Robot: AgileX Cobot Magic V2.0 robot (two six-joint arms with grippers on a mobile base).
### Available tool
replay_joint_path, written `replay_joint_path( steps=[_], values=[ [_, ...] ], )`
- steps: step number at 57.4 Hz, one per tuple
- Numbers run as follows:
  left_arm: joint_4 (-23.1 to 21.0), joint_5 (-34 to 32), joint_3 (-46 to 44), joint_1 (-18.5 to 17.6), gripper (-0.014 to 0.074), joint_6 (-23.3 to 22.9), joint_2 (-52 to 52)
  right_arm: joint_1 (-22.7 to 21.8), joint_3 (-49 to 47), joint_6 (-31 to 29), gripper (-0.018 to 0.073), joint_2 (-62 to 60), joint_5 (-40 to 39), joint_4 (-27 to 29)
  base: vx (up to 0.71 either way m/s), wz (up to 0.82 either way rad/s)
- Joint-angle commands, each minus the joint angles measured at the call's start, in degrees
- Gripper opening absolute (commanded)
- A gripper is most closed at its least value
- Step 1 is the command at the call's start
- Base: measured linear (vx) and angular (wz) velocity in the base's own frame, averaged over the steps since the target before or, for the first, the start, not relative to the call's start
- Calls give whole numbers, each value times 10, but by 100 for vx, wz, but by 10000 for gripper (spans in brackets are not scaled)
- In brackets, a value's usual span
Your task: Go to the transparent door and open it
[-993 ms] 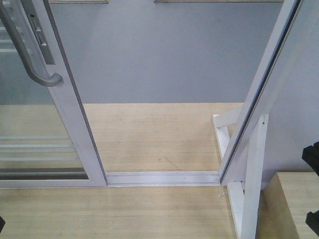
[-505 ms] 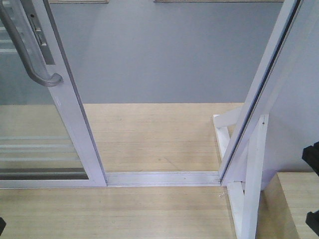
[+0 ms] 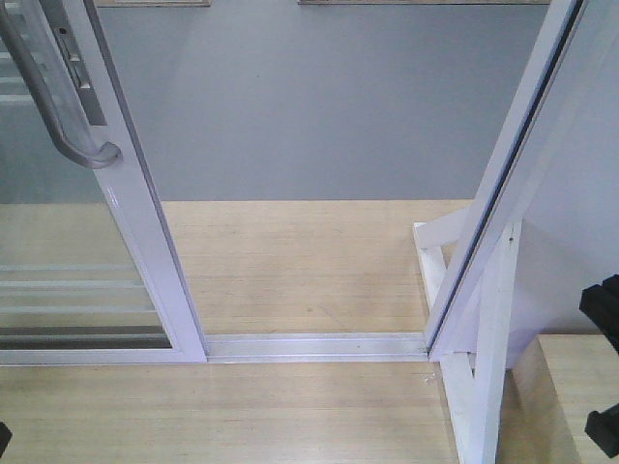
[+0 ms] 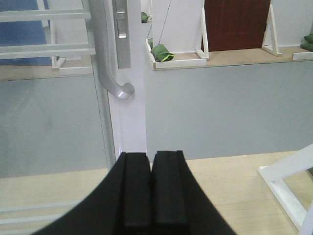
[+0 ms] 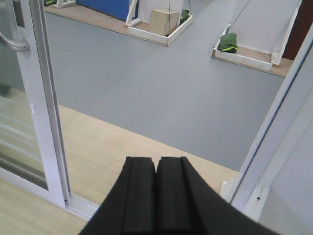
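- Both grippers are seen closed with nothing between the pads: the left gripper [image 4: 151, 188] is held just before the door's white frame, the right gripper [image 5: 156, 193] is aimed at the open gap.
- At the left of the front view, the transparent door [image 3: 135, 208] is slid aside, its curved handle [image 3: 58, 106] untouched.
- A floor track [image 3: 314, 345] is laid across the gap to the white frame post [image 3: 508, 184] opposite.

1. No readable text, label, brand, number or sign appears in any of the three views.
2. The transparent door [image 3: 116, 208] and its handle [image 3: 58, 97] carry no legible marking.
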Motion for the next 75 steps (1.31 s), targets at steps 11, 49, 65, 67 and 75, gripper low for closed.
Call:
replay_joint_path(
  steps=[11, 49, 65, 67, 75],
  values=[
    [-3, -42, 17, 2, 4, -4, -8, -3, 127, 24, -5, -33, -216, 58, 0, 0],
    [-3, -42, 17, 2, 4, -4, -8, -85, 213, 7, -5, -178, -228, 58, 0, 0],
    [-3, -42, 17, 2, 4, -4, -8, -85, 213, 7, -5, -178, -228, 58, 0, 0],
    [-3, -42, 17, 2, 4, -4, -8, -85, 213, 7, -5, -178, -228, 58, 0, 0],
    [-3, -42, 17, 2, 4, -4, -8, -85, 213, 7, -5, -178, -228, 58, 0, 0]
  ],
)
